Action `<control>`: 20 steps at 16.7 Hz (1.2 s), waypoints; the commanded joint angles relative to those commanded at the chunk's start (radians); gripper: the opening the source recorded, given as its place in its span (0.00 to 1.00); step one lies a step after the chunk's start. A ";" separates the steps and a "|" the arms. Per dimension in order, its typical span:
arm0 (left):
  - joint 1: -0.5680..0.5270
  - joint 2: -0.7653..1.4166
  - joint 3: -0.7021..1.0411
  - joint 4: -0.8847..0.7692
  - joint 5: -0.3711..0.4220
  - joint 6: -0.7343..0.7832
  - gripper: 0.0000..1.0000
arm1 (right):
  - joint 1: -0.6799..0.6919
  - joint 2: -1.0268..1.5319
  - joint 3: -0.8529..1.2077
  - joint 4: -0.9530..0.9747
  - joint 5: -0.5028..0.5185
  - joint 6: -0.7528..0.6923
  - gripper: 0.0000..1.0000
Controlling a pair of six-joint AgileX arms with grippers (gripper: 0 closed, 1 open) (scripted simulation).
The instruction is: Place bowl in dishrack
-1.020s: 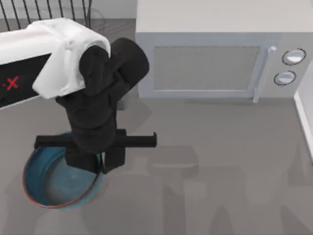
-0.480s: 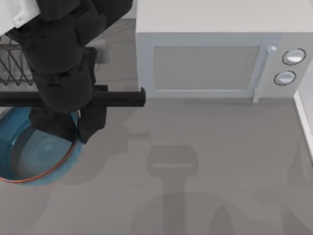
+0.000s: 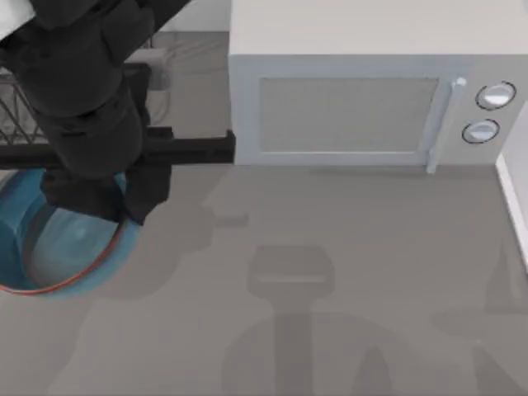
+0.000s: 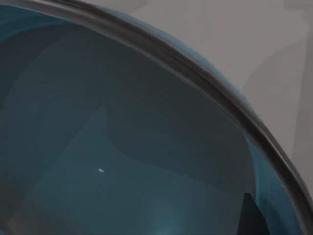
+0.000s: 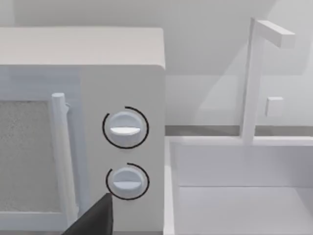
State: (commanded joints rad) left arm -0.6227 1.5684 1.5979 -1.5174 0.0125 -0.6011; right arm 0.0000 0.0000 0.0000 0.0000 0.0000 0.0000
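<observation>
— Left of the microwave, what is listed?

— Item one: left tool, black, hanging over the far right rim of the bowl. One finger reaches down at the bowl's reddish-orange rim on the side toward the microwave. A black crossbar on the wrist points toward the microwave's lower front corner. Whether the fingers are clamped on the rim or apart, I cannot tell; the wrist body covers them from above.

— Item two?

— Bowl, blue, thin reddish-orange rim, paler greyish bottom. It lies well left of the microwave, partly under the left arm and cut off by the picture's edge. In the left wrist view the bowl shows its inner wall and a curved rim seen close, with grey worktop beyond.

— Item three?

— Dishrack, dark wire, farther back than the bowl and left of the microwave, largely covered by the arm.

— And the microwave itself?

— White box, mesh door panel, vertical handle, two round dials at its right end. It stands on the grey worktop.

— Anything right of the microwave?

— A white sink with a tall white tap, touching the microwave's right side, seen from the right wrist. A dark finger of the right tool shows in front of the microwave's lower dial; its state cannot be told.
</observation>
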 joint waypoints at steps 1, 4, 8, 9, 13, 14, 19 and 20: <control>0.026 -0.025 -0.014 0.040 0.008 0.024 0.00 | 0.000 0.000 0.000 0.000 0.000 0.000 1.00; 0.136 -0.121 -0.076 0.216 0.038 0.115 0.00 | 0.000 0.000 0.000 0.000 0.000 0.000 1.00; 0.331 -0.273 -0.194 0.556 0.087 0.264 0.00 | 0.000 0.000 0.000 0.000 0.000 0.000 1.00; 0.384 -0.314 -0.228 0.651 0.099 0.303 0.00 | 0.000 0.000 0.000 0.000 0.000 0.000 1.00; 0.593 -0.486 -0.362 1.007 0.148 0.460 0.00 | 0.000 0.000 0.000 0.000 0.000 0.000 1.00; 0.640 -0.527 -0.391 1.080 0.159 0.495 0.00 | 0.000 0.000 0.000 0.000 0.000 0.000 1.00; 0.796 -0.670 -0.480 1.283 0.193 0.608 0.00 | 0.000 0.000 0.000 0.000 0.000 0.000 1.00; 0.804 -0.678 -0.484 1.292 0.194 0.614 0.00 | 0.000 0.000 0.000 0.000 0.000 0.000 1.00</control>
State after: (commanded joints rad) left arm 0.1811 0.8904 1.1136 -0.2257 0.2070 0.0126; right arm 0.0000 0.0000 0.0000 0.0000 0.0000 0.0000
